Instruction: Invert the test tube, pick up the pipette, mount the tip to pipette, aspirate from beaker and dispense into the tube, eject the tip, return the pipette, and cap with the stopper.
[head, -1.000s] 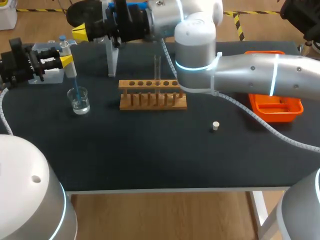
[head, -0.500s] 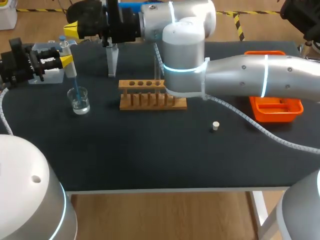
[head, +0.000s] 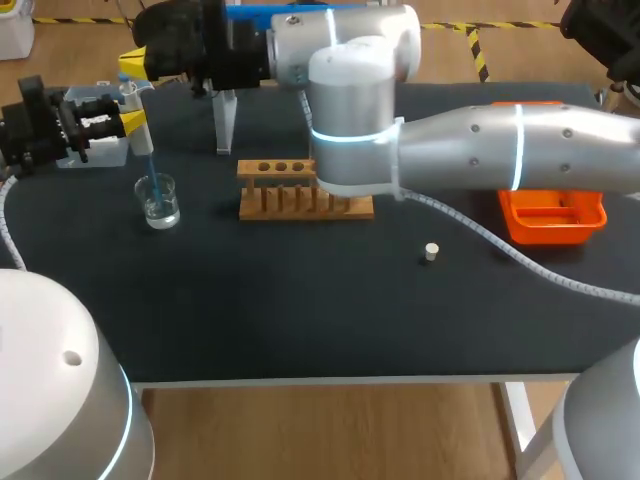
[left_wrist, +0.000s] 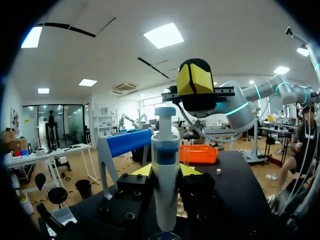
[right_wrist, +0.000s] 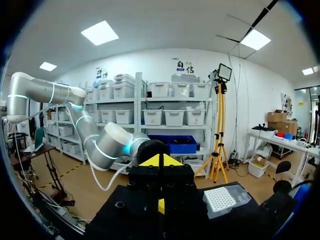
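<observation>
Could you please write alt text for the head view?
The left end effector holds a pipette, its blue tip in the beaker. The right end effector hangs near the pipette's top, its arm over the wooden rack.

I take the pale tan wooden test tube rack (head: 305, 190) as my marker; it sits on a matt black table top (head: 300, 310). Left of the rack I see a clear glass beaker (head: 158, 200), a translucent blue pipette tip (head: 150, 160) and a white pipette (left_wrist: 165, 190) with a blue band. Right of the rack are a small white stopper (head: 431, 252) and a bright orange plastic tray (head: 548, 234). My silver right arm (head: 500, 160) carries pale glowing rings. The left gripper (head: 135, 122) and right gripper (head: 135, 65) are black with yellow tips.
</observation>
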